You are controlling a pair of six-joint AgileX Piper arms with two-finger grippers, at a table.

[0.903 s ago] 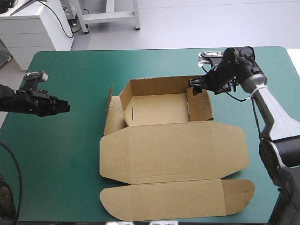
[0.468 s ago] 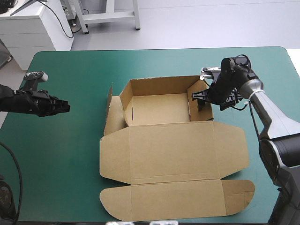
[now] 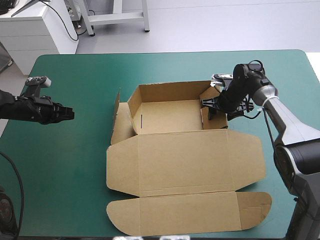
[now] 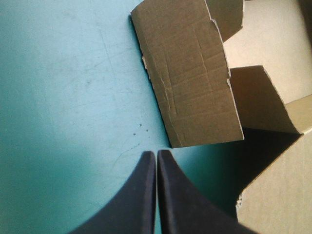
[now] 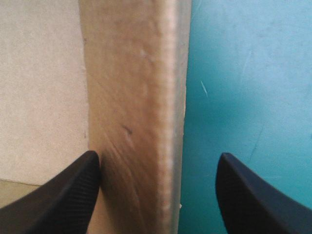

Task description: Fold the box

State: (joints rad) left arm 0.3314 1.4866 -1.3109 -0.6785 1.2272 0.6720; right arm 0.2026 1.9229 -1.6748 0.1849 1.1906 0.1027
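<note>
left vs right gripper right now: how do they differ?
Fingers: the left gripper is shut, tips meeting; the right gripper is open.
Place: the left gripper is over bare teal-green cover, off the left side of the box and not touching it; the right gripper straddles the box's right wall, one finger inside it, one outside.
Shared: both have the same black fingers, and neither is clamped on the box.
</note>
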